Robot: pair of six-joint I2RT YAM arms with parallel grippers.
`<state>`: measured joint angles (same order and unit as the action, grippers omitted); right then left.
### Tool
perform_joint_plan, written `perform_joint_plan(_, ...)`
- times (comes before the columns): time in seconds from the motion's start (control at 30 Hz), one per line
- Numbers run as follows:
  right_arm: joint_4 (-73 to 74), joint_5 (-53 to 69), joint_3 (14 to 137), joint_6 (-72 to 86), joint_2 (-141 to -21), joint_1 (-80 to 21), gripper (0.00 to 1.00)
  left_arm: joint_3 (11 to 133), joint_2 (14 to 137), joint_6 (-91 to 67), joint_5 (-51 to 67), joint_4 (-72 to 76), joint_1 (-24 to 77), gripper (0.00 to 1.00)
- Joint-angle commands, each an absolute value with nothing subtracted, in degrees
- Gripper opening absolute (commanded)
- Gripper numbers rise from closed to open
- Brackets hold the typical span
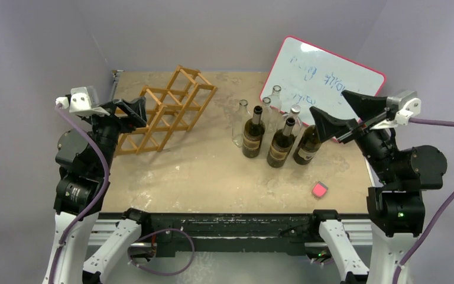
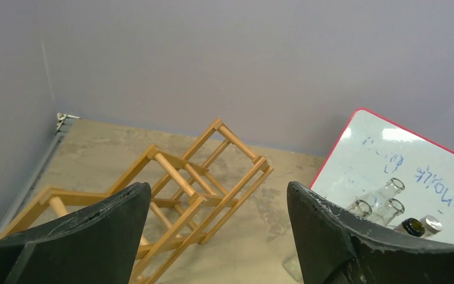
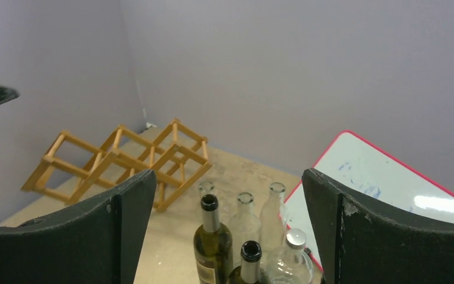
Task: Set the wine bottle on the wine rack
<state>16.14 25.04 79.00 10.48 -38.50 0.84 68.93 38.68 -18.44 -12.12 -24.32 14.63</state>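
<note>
Wine rack (image 1: 165,108) left, wine bottles (image 1: 281,145) upright centre, jaws open

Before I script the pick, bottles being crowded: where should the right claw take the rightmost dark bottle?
Likely the neck of the rightmost dark bottle, right claw coming from its near right: upright, with bottles crowding left and rear.

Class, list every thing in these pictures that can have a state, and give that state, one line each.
wine rack: empty, no bottle in any cell
dark wine bottles: three, upright, none in the rack
clear bottles: upright, look empty, one capped
whiteboard: propped up, written on
left gripper: open, holding nothing
right gripper: open, holding nothing
</note>
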Motion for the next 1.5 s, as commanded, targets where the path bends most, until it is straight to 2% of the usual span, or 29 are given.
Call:
perform_joint_plan(0.0, 10.8, 39.7, 79.3, 8.2, -40.6, 1.8, 0.96, 66.5, 39.2, -19.8, -6.9, -14.7, 13.9, 0.86)
perform_joint_plan(0.37, 7.7, 58.3, 78.3, 10.0, -46.3, 2.3, 0.97, 61.6, 40.6, -24.0, -2.7, -7.1, 13.6, 0.89)
perform_joint_plan(0.5, 9.7, 57.0, 77.6, 9.3, -48.3, 2.2, 0.95, 61.5, 41.5, -24.6, 0.6, -5.9, 13.5, 0.90)
perform_joint_plan(0.6, 12.9, 53.1, 77.6, 7.6, -50.3, 1.3, 0.93, 61.5, 42.0, -24.6, 1.8, -5.1, 13.4, 0.90)
perform_joint_plan(0.93, 21.8, 27.9, 76.5, 4.8, -53.1, -4.6, 0.84, 62.3, 44.8, -25.8, 6.3, -4.6, 13.4, 0.90)
perform_joint_plan(1.17, 21.2, 12.8, 76.5, 6.0, -58.4, -17.8, 0.80, 61.3, 44.9, -26.2, 6.1, -4.1, 13.4, 0.90)
perform_joint_plan(1.33, 18.4, 5.2, 77.8, 7.8, -63.5, -24.4, 0.77, 61.1, 45.1, -26.1, 6.2, -4.1, 13.4, 0.90)
perform_joint_plan(1.47, 18.4, 2.4, 78.9, 7.0, -67.4, -29.1, 0.78, 60.5, 44.4, -26.1, 5.7, -3.9, 14.0, 0.85)
